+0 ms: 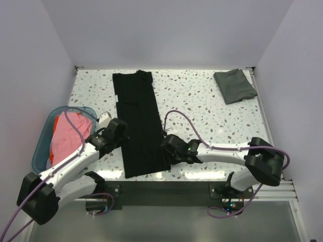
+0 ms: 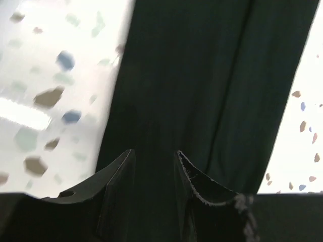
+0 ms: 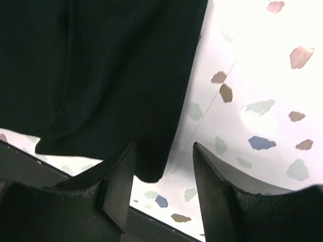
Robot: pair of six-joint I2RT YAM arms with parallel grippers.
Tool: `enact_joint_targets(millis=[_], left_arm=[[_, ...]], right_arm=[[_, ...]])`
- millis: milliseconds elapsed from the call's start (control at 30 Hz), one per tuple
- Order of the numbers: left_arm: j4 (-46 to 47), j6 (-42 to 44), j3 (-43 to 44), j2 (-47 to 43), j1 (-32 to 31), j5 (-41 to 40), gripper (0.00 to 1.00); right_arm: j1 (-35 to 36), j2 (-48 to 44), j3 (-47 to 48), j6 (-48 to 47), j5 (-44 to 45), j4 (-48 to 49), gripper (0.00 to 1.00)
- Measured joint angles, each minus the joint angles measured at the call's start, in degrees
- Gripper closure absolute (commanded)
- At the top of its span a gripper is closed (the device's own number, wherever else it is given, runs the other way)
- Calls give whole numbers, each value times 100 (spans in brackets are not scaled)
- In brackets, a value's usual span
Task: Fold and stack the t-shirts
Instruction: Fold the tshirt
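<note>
A large black t-shirt [image 1: 139, 121], folded lengthwise into a long strip, lies on the speckled table [image 1: 202, 101]. My left gripper [image 1: 121, 133] is at the strip's left edge; in its wrist view the jaws [image 2: 154, 157] stand apart over the black cloth [image 2: 202, 75]. My right gripper [image 1: 168, 146] is at the strip's near right corner, open [image 3: 164, 148], with the corner of the black shirt [image 3: 151, 166] lying between its fingers. A folded dark grey-green t-shirt [image 1: 234, 85] lies at the far right. Pink [image 1: 63, 138] and orange-red [image 1: 81, 118] shirts are in the tub.
A translucent teal plastic tub [image 1: 43, 143] stands on the table's left side, next to my left arm. The table's near edge meets a dark rail [image 1: 161, 189] by the arm bases. White walls enclose the back and sides.
</note>
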Motion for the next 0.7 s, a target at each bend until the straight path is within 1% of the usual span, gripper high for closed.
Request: enact_joint_targets(millis=[67,133,267,300,400,433,600,700], left_arm=[[-393,-404,-236,-457,-264,-205,56],[-752,-789,-343,-791,-496,-382,52],[-1241,-1338,-444,-1058,-778,-505,45],[-1333,-1436,-466,-1060,-826,-518,44],[-1482,-1665,-564,-1056,-981,-525,44],[-1484,-1696,-601,-1056,-1023,-520,44],[-1377,-1602,-697,-1045,-1143,-382,47],[-1200,-1449,-782,-986,-1270,-190,50]], right_arm=[[101,-63,-59,52,15,4,47],[192,-92,-70,125,50,7,47],[365,-79,-70,219,70,33,47],[407,-48,-70,238,70,61,49],[485,125,-72,289,70,111,70],[487,164,-87,306,79,122,74],[483,-11,-396,420,184,293,83],[481,-256,-629,472,271,328,84]])
